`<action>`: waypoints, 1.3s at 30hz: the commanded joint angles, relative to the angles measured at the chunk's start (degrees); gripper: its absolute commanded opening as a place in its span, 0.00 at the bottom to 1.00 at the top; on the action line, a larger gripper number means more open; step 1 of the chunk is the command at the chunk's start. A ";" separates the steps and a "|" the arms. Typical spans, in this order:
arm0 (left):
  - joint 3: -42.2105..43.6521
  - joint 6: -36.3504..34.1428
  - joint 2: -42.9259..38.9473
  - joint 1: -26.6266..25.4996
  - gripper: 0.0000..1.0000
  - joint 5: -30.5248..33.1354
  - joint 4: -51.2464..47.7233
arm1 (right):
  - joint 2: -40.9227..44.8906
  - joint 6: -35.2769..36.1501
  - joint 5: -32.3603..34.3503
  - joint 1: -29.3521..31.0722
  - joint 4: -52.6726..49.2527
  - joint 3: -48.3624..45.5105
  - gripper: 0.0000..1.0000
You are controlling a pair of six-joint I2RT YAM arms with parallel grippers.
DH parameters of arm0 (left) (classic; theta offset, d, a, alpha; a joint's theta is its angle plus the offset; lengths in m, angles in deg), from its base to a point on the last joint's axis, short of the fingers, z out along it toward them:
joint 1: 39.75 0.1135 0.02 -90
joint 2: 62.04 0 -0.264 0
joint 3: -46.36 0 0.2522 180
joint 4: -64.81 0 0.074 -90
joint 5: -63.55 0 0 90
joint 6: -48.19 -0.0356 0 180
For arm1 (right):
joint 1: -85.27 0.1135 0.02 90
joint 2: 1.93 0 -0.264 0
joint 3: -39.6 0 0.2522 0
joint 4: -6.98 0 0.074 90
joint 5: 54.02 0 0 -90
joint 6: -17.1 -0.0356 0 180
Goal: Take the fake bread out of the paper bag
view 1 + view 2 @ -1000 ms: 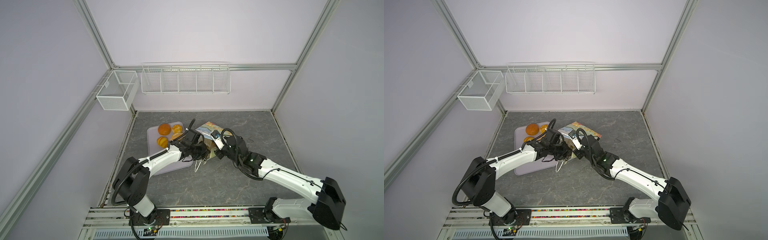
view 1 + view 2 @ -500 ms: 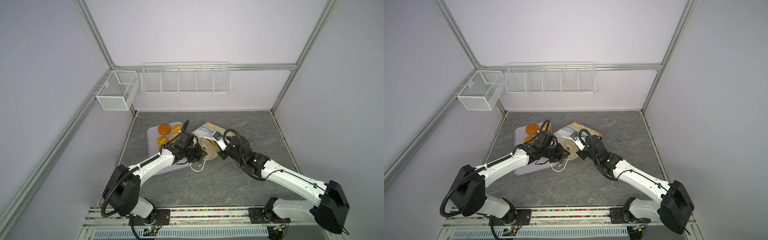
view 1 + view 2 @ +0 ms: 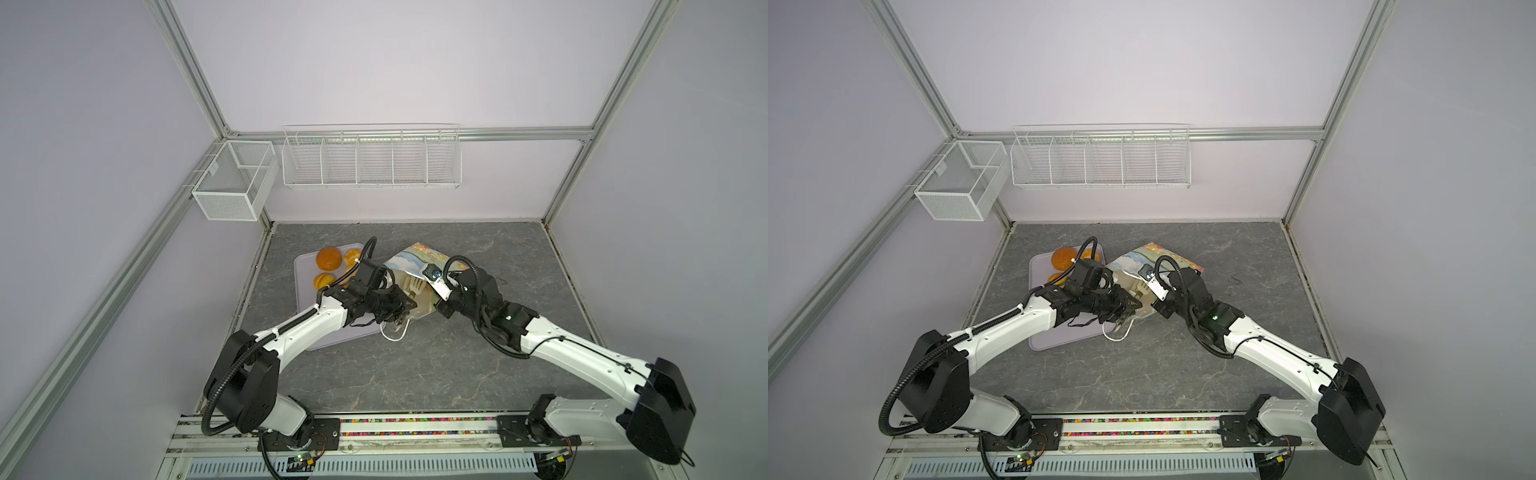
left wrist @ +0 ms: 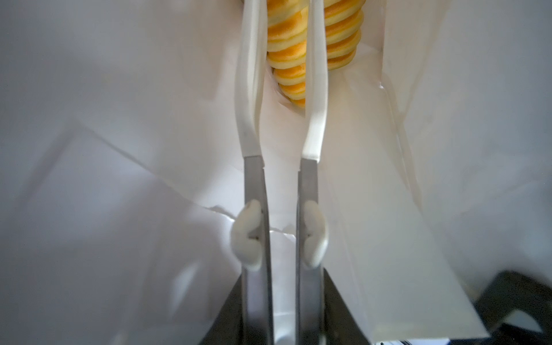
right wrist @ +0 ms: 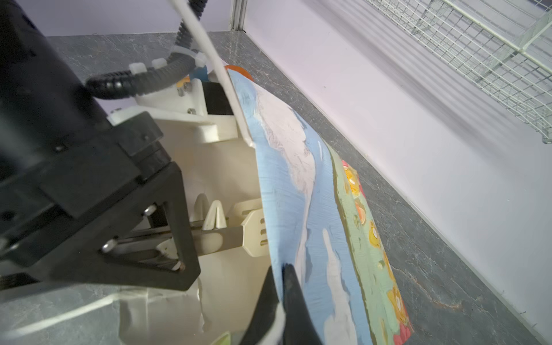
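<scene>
The paper bag lies on its side, mouth toward the left arm. My right gripper is shut on the bag's upper printed wall and holds the mouth up. The left gripper carries long white-tipped tongs that reach inside the white interior. Its arms stand a little apart. A ridged fake bread lies at the far end by the tips, not clasped. Four more breads rest on the lavender tray.
A white cord handle trails on the grey table in front of the bag's mouth. A wire rack hangs on the back wall and a mesh basket on the left frame. The left forearm crosses over the tray.
The left gripper has drawn back a little to the left, and the tong arms have spread slightly. The right gripper keeps its hold on the bag's wall.
</scene>
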 commanded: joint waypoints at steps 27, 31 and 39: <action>-7.21 2.71 5.60 -1.58 0.39 2.28 0.07 | -3.73 -1.44 -3.47 0.19 -0.57 5.12 0.07; -7.73 3.63 7.00 -1.93 0.40 1.87 2.25 | -3.66 -2.06 -4.72 0.21 -0.53 5.13 0.07; -9.92 3.62 10.09 -2.17 0.41 2.60 2.52 | -4.06 -2.97 -6.24 0.65 -0.40 5.47 0.07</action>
